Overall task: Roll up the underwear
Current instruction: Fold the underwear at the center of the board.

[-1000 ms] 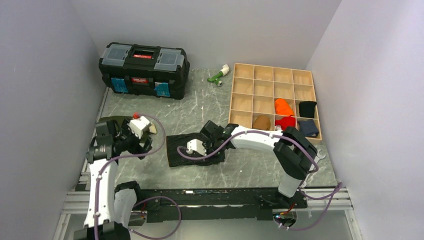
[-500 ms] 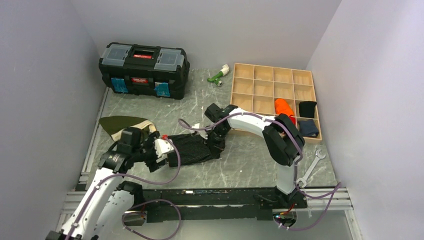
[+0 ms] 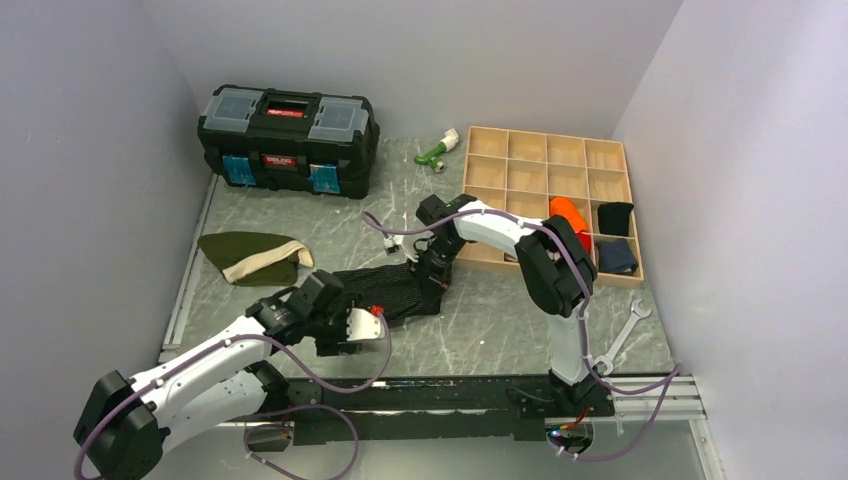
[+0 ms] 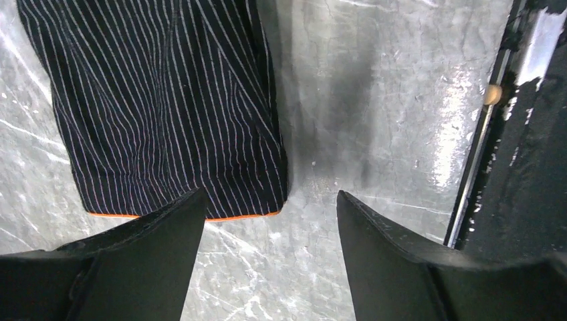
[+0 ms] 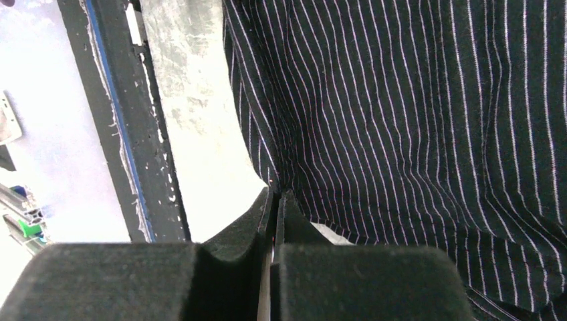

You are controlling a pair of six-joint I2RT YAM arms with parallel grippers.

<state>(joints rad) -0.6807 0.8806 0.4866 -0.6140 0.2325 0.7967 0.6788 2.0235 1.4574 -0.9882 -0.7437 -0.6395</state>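
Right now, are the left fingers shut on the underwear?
No, the left fingers stand wide apart, with only a corner of the underwear and bare table in the gap.

Black, grey-striped underwear (image 3: 388, 289) lies partly bunched.

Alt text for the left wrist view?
The left gripper, jaws open, hovers over a corner of the underwear, black with fine pale stripes and an orange hem edge, lying flat on the grey marbled table. A black rail runs down the right.
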